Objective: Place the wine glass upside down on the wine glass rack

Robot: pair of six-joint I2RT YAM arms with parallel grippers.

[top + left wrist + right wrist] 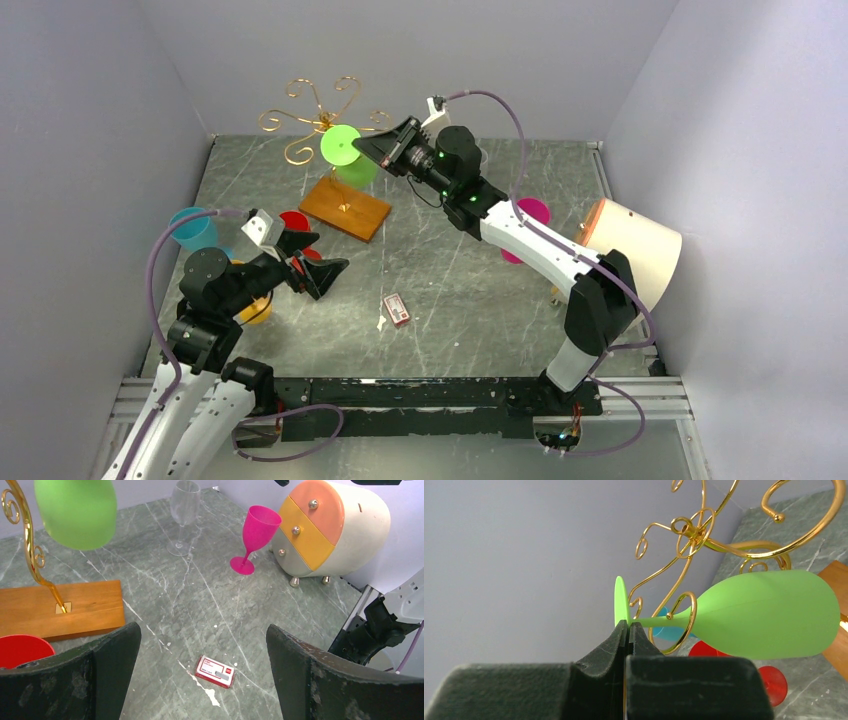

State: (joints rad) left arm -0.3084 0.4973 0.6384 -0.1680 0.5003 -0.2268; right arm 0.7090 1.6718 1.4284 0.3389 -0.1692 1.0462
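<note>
Carefully seat stem, seemingly inside rack (345, 207) scroll, before loosening right fingers (604, 650) pinched on wine glass (764, 615) foot; left fingers (100, 675) agape, empty.

Light is bright, even and diffuse, seemingly from above; shadows on the marble table (450, 270) are soft and faint. No glare on the green wine glass (764, 615). Right gripper (629, 630), close to its lens, is blurred. Wrist views bend slightly at the edges.
</note>
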